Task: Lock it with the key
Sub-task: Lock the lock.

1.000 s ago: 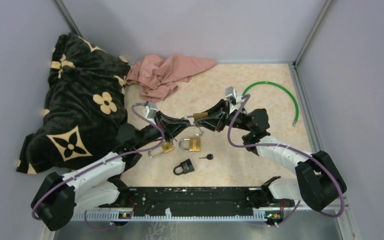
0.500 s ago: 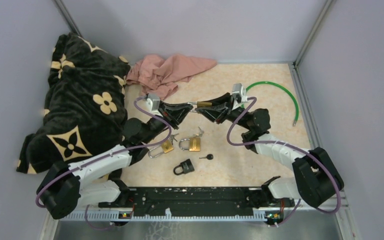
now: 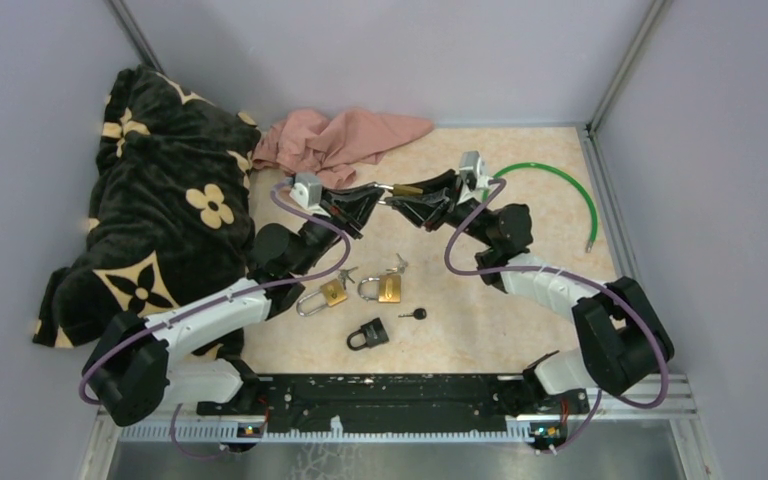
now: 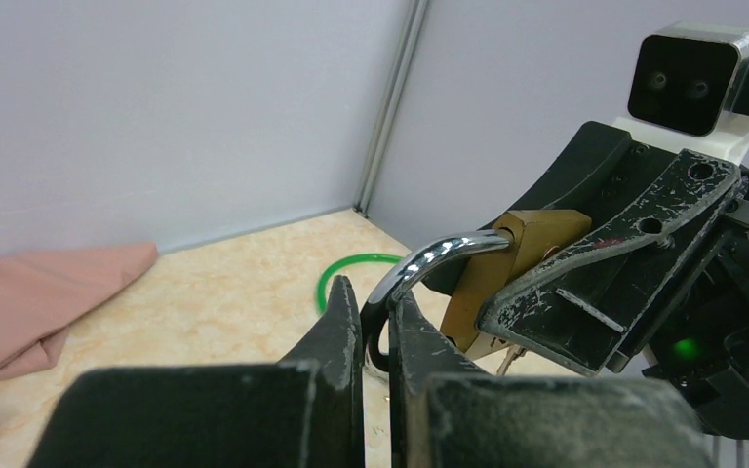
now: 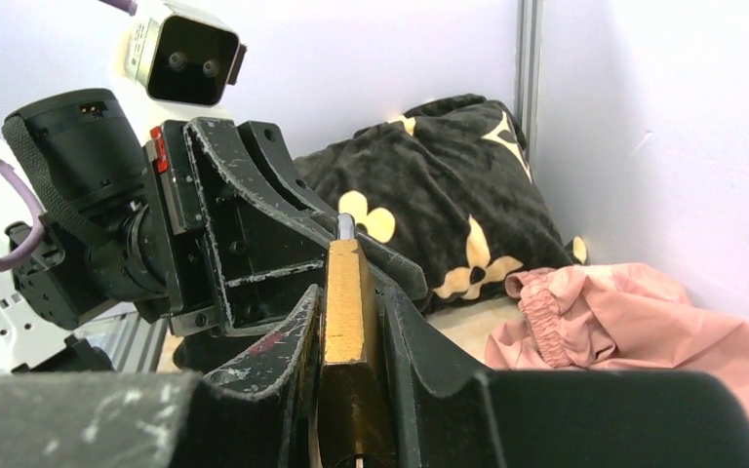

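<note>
Held aloft near the back of the table, a brass padlock sits clamped by its body in the right gripper while the left gripper pinches its shackle. Pressing the shackle home looks next. Pink cloth and rear wall crowd behind; freer room lies nearer.

Pale lilac-grey walls enclose a beige marbled tabletop, with metal posts at the corners.

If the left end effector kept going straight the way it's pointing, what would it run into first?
Most likely the brass padlock body, held in the right end effector just ahead; the left end effector pinches its shackle.
</note>
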